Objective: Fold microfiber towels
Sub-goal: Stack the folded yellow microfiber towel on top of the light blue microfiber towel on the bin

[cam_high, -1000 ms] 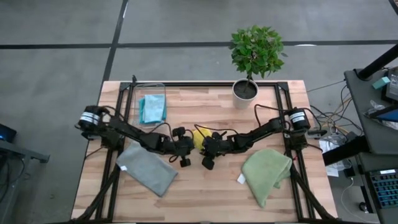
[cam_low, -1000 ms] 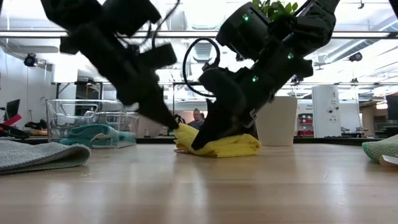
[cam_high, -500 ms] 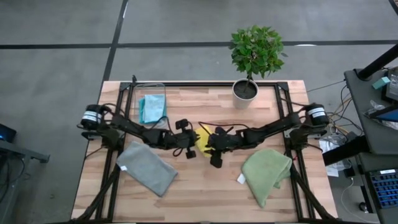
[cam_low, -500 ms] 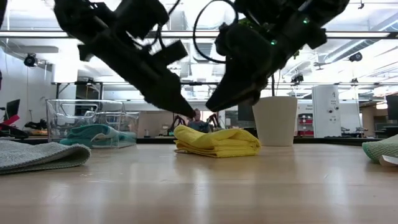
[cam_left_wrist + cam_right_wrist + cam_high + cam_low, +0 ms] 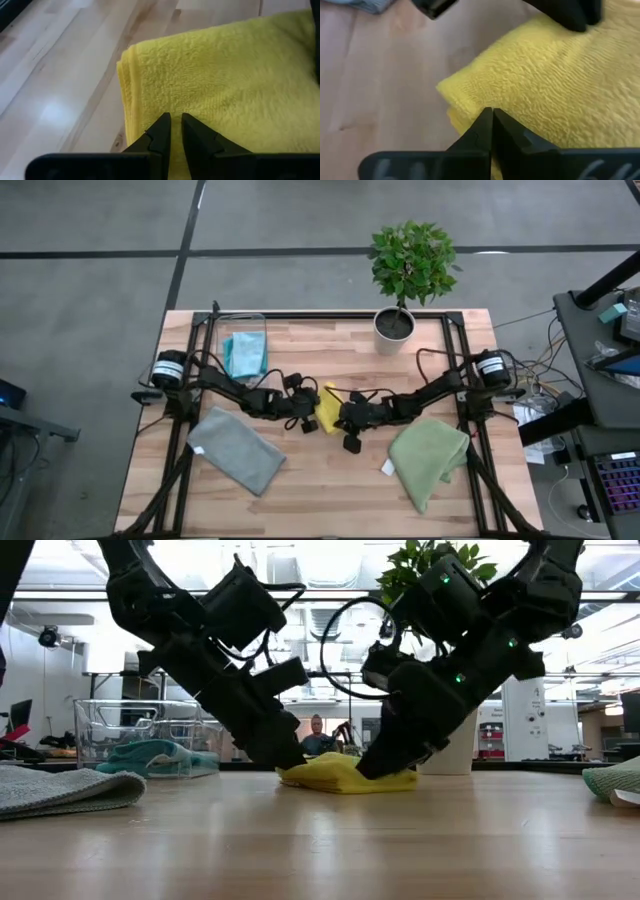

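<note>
The yellow towel (image 5: pixel 327 408) lies folded mid-tabletop (image 5: pixel 330 480); both closed, empty end effectors, left (image 5: pixel 172 126) and right (image 5: pixel 492 120), press it flat, likely setting the crease.

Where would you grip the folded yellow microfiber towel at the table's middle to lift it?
Probably by its two opposite ends, from above. The folded yellow microfiber towel lies as a flat, layered bundle on the wooden table; stacked edges show at its end in the left wrist view. The left gripper and right gripper press down on those ends.
</note>
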Motion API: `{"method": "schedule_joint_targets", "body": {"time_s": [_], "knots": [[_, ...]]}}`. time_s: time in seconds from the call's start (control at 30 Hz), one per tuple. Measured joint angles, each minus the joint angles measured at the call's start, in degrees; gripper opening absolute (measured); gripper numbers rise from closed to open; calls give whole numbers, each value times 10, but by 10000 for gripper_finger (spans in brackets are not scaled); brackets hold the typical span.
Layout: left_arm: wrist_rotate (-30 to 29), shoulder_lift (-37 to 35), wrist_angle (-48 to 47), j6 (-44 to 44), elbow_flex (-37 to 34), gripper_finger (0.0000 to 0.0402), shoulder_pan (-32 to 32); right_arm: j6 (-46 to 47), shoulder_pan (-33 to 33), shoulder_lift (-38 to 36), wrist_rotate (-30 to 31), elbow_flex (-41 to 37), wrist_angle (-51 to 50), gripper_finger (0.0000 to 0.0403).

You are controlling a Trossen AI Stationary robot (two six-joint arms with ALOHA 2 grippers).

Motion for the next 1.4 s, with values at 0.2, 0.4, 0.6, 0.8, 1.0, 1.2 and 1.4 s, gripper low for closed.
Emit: {"method": "schedule_joint_targets", "body": {"time_s": [0.2, 0.4, 0.6, 0.8, 1.0, 1.2, 1.4], "knots": [[1, -10, -6, 1, 2, 33, 0, 1, 3, 17, 1, 2, 6, 9], [1, -50, -28, 5, 3, 33, -7, -4, 4, -29, -9, -1, -23, 9], [37, -77, -41, 4, 3, 33, -28, -29, 5, -75, 0, -1, -12, 9], [65, -77, -14, 0, 1, 33, -65, -62, 1, -82, 138, -1, -9, 9], [67, -77, 20, 0, 0, 33, -88, -65, -27, -41, 186, 0, 65, 9], [75, -24, 99, -1, 6, 33, -91, -65, -53, 15, 186, 0, 166, 9], [87, 40, 109, -14, 18, 33, -90, -55, -65, 59, 186, 3, 189, 9]]}}
